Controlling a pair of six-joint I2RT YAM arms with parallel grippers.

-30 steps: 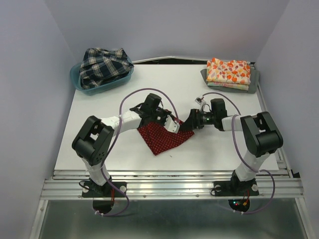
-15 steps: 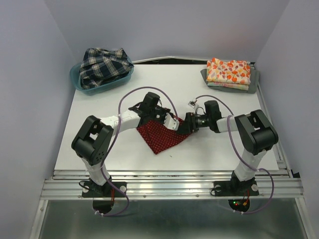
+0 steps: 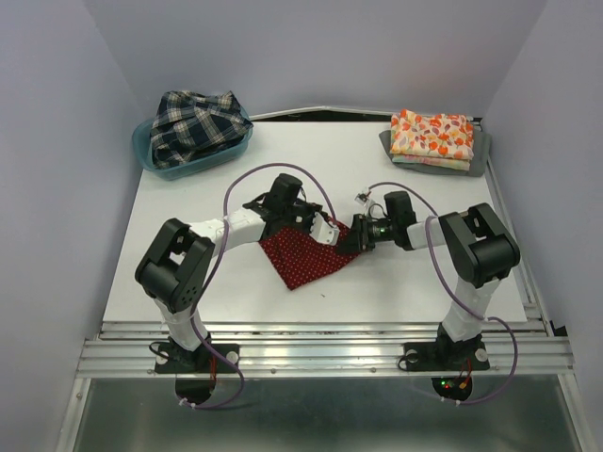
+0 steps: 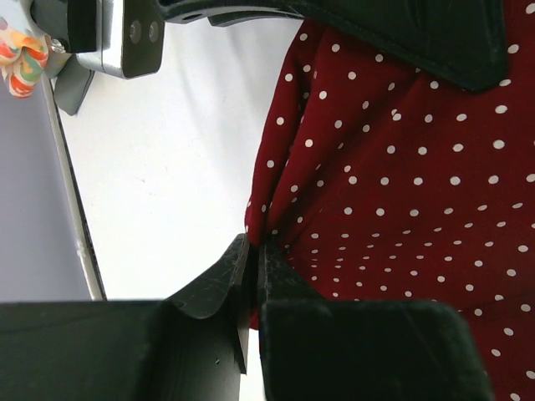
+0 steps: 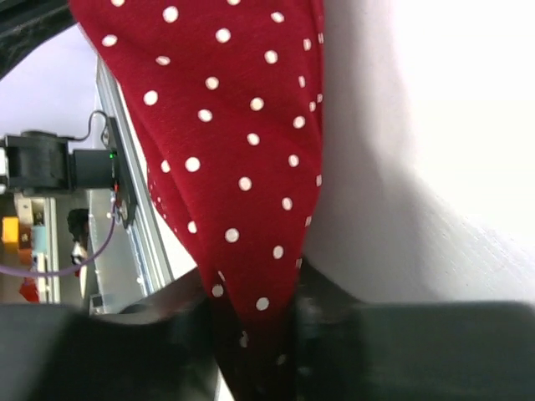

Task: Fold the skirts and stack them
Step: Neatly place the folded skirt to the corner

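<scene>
The dark red skirt (image 3: 306, 259) with white dots lies partly folded at mid-table between both arms. My left gripper (image 3: 325, 235) is shut on its upper edge; in the left wrist view the fingertips (image 4: 255, 242) pinch a fold of the dotted cloth (image 4: 401, 184). My right gripper (image 3: 347, 240) meets it from the right, and in the right wrist view the red cloth (image 5: 242, 125) fills the gap between its fingers (image 5: 255, 292). The plaid skirt (image 3: 198, 122) sits bunched at the back left. The floral skirt (image 3: 431, 134) lies folded at the back right.
The plaid skirt rests in a teal bin (image 3: 143, 151) at the table's back left corner. The floral skirt lies on a grey tray (image 3: 482, 155) at the back right. Metal rails (image 3: 320, 344) run along the near edge.
My right gripper has moved left onto the red skirt's right corner and closed from wide open onto the cloth. The left gripper has kept its hold and barely moved.
</scene>
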